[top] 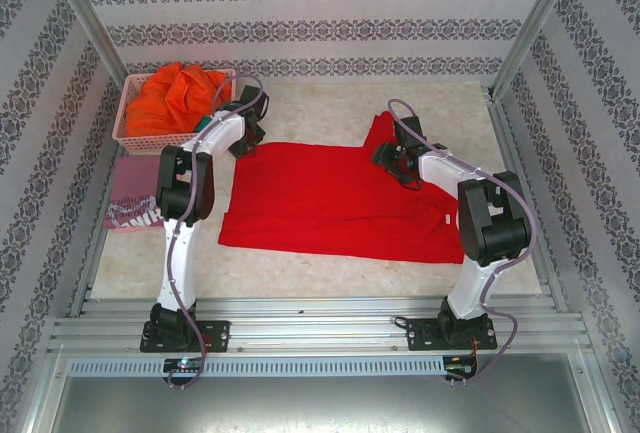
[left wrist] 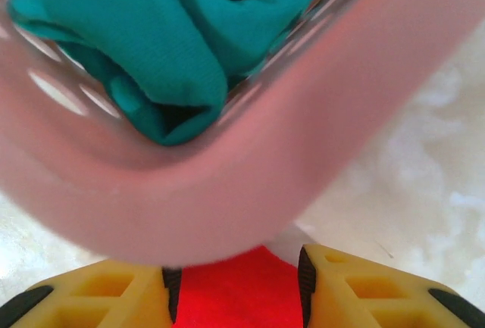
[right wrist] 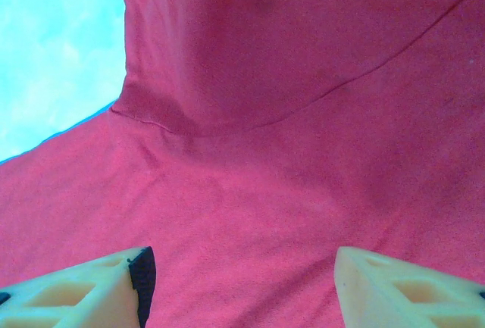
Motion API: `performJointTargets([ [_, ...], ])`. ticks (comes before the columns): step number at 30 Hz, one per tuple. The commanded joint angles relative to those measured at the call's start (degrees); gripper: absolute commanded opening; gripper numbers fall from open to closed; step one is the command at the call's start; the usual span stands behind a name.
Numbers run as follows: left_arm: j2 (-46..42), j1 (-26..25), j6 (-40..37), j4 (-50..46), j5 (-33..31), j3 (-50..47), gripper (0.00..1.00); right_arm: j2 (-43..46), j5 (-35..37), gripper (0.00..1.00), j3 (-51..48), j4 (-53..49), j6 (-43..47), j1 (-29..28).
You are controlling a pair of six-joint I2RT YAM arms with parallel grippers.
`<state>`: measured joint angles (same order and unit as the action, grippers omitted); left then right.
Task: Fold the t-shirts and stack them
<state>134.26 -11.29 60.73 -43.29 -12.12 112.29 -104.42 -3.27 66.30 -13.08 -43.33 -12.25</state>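
Observation:
A bright red t-shirt (top: pixel 340 203) lies spread flat across the middle of the table. My left gripper (top: pixel 245 139) is at its back left corner, right beside the pink basket. In the left wrist view its yellow fingers (left wrist: pixel 356 290) stand partly apart, and the corner of the red t-shirt (left wrist: pixel 242 290) lies between the pads. My right gripper (top: pixel 396 159) hovers over the shirt's back right part near the sleeve, jaws wide over the red cloth (right wrist: pixel 288 161) and holding nothing. An orange t-shirt (top: pixel 175 96) and a teal one (left wrist: pixel 167 32) lie in the basket. A maroon printed t-shirt (top: pixel 132 196) lies at the left edge.
The pink lattice basket (top: pixel 127 140) stands at the back left, and its rim (left wrist: pixel 250 184) is very close in front of my left fingers. Patterned walls enclose the table on three sides. Bare tabletop (top: pixel 330 103) shows behind the red shirt and along the front.

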Motion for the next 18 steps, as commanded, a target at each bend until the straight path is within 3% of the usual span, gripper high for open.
performJointTargets([
  [1, 2.1, -0.2, 1.2, -3.2, -1.3, 2.3, 0.45, 0.6, 0.4, 0.64, -0.6, -0.4, 0.4, -0.2],
  [7, 4.5, -0.1, 1.3, -4.2, -1.3, 4.6, 0.4, 0.5, 0.4, 0.64, -0.8, -0.4, 0.3, 0.0],
  [18, 3.6, 0.0, 1.1, -5.1, -1.2, 4.7, 0.1, 2.3, 1.0, 0.64, -1.0, -0.7, 0.5, 0.3],
])
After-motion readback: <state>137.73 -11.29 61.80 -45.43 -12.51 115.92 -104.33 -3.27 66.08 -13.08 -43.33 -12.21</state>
